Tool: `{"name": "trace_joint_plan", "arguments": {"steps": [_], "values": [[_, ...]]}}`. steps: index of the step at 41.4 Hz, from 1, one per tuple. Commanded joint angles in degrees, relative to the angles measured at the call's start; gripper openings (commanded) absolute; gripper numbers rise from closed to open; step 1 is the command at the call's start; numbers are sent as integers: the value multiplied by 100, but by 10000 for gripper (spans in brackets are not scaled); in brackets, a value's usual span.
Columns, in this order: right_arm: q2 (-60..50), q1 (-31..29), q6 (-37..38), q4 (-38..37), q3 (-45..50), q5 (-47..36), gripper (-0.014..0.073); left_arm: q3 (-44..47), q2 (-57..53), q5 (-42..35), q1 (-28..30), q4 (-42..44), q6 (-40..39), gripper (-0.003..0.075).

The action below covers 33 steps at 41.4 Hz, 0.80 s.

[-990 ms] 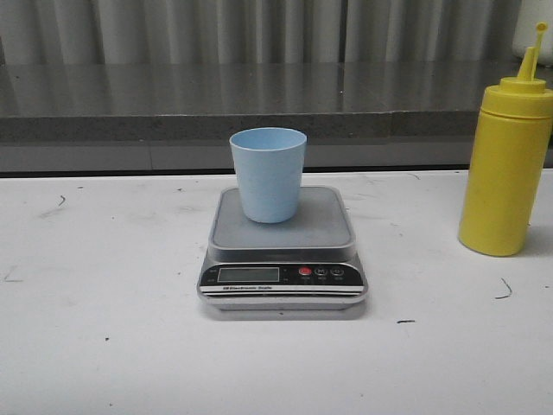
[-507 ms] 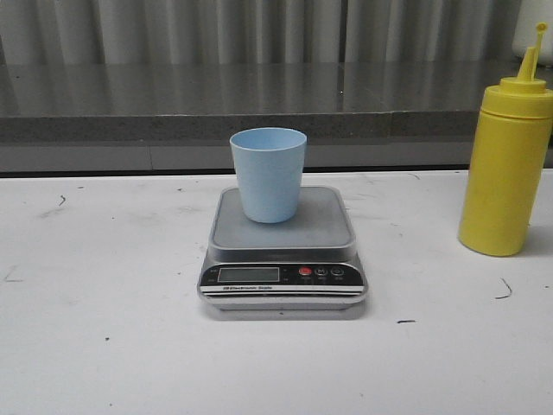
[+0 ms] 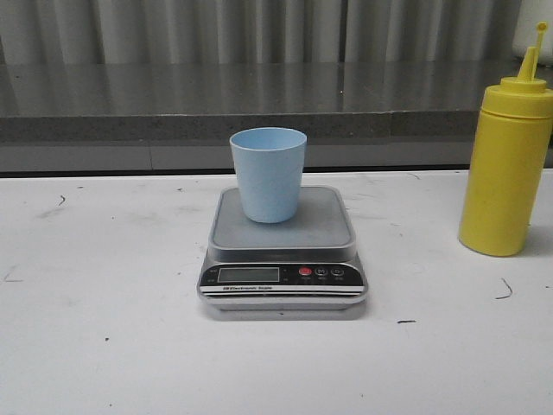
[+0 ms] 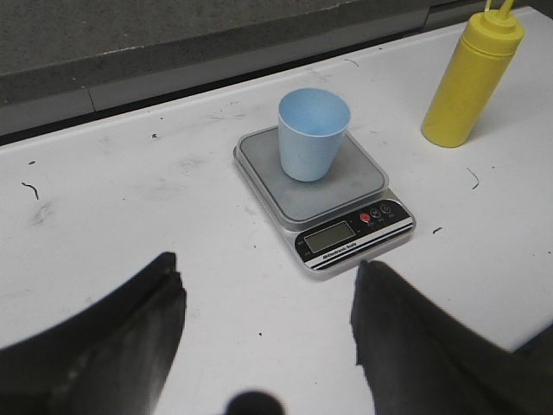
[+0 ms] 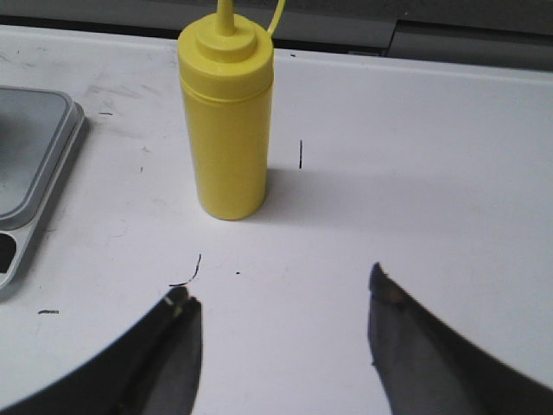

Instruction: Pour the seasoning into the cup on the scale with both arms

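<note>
The pale blue cup (image 3: 268, 173) stands upright on the steel platform of the silver scale (image 3: 283, 251) at the middle of the white table; both also show in the left wrist view, the cup (image 4: 314, 134) on the scale (image 4: 333, 194). The yellow seasoning bottle (image 3: 506, 164) stands upright at the far right, capped, and shows in the right wrist view (image 5: 226, 125). My left gripper (image 4: 266, 270) is open and empty, short of the scale. My right gripper (image 5: 278, 288) is open and empty, short of the bottle. Neither gripper shows in the front view.
A grey steel ledge (image 3: 259, 104) runs along the back of the table under a ribbed wall. Small dark marks dot the white tabletop (image 3: 104, 259). The scale's edge (image 5: 34, 173) shows beside the bottle in the right wrist view.
</note>
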Motion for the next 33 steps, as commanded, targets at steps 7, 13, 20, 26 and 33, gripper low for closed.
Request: {"name": "trace_joint_plan", "arguments": {"steps": [7,13,20,26,33], "values": [[267,-1,-60,171,-154,-999,594,-144,8,-402,-27,-35,11,421],[778,25,-60,615,-154,-1128,594,-144,8,-402,-27,-35,11,421],[1504,436,-60,656,-83,-1512,594,-144,8,-402,-27,-35,11,421],[2050,611,-54,677,192,-2450,594,-144,8,-402,-27,-35,11,421],[2626,618,-49,810,618,-3841,594,-144,8,-402,-27,-35,11,421]]}}
